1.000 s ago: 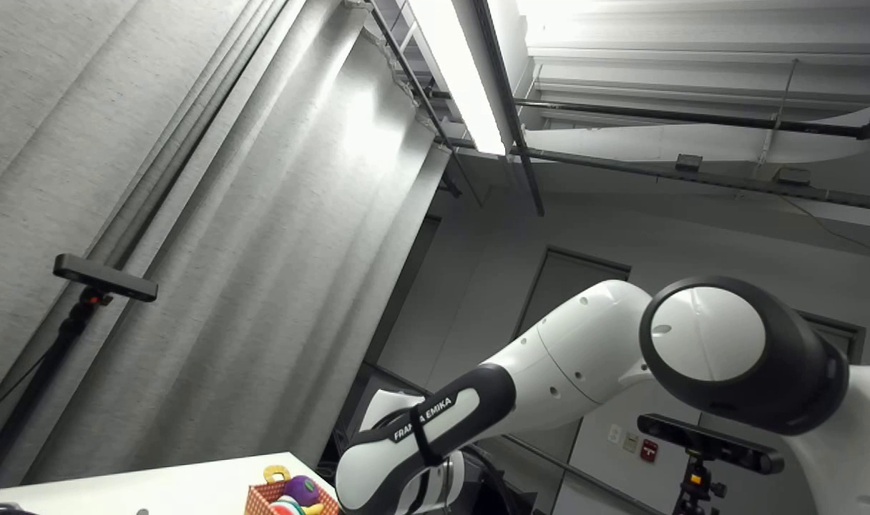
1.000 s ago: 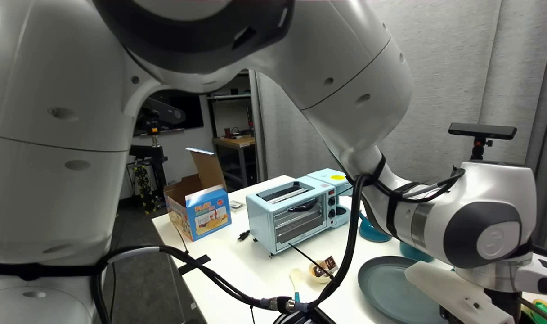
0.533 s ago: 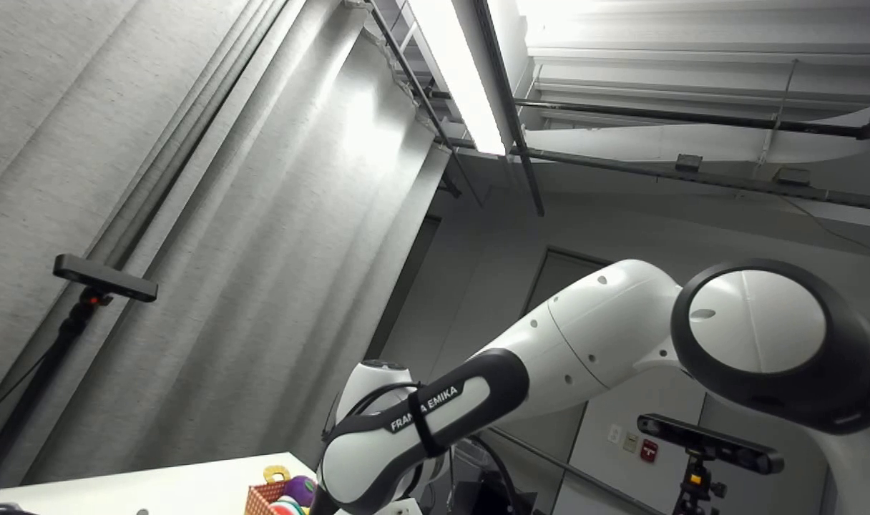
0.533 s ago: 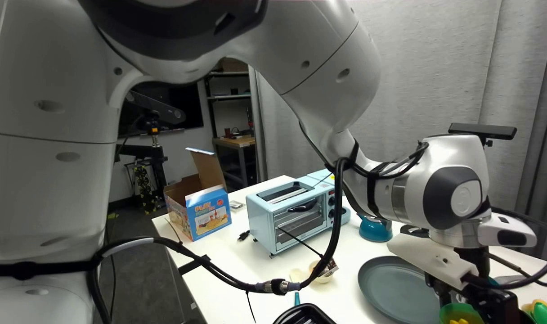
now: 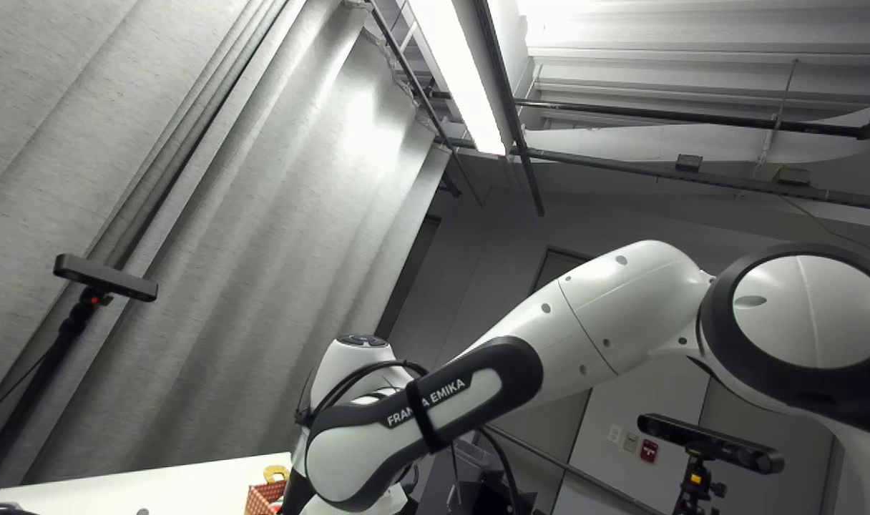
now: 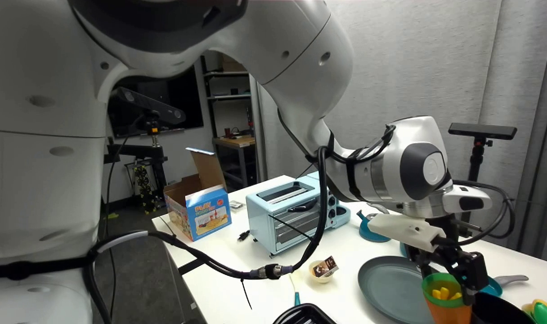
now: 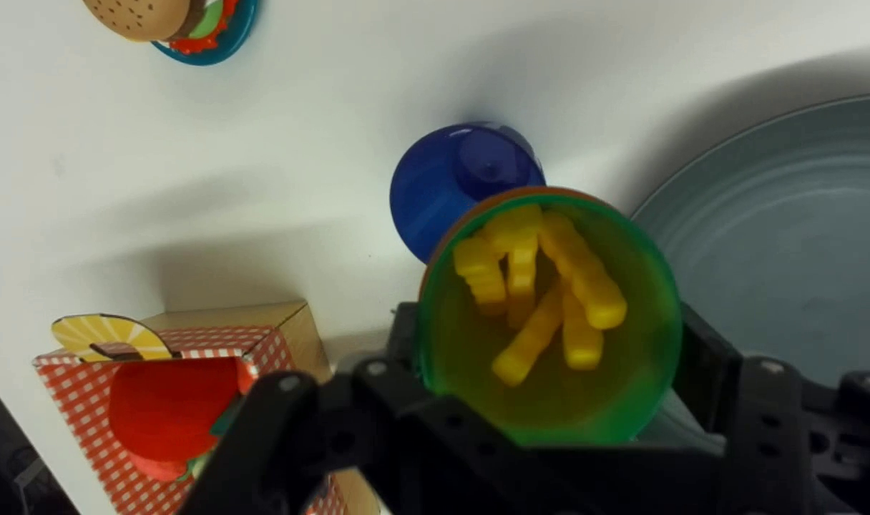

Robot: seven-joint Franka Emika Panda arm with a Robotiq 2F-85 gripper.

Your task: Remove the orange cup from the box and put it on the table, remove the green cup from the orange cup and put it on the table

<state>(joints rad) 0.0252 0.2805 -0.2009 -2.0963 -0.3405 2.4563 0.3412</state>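
Now the orange cup (image 6: pixel 449 313), green cup (image 7: pixel 592 409) inside, is gripped by jaws parted cup-wide near the gray plate (image 6: pixel 392 285), mouth up, axis nearly upright.

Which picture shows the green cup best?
The wrist view: it looks right into the green cup, close up. In an exterior view it's smaller, tucked inside the orange cup. Elsewhere, it's out of sight.

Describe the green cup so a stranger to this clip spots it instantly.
In an exterior view, find the grey plate; at its right, the gripper holds an orange cup. Nested inside is the green cup. Unlike the orange one, it shows a green rim around yellow sticks.
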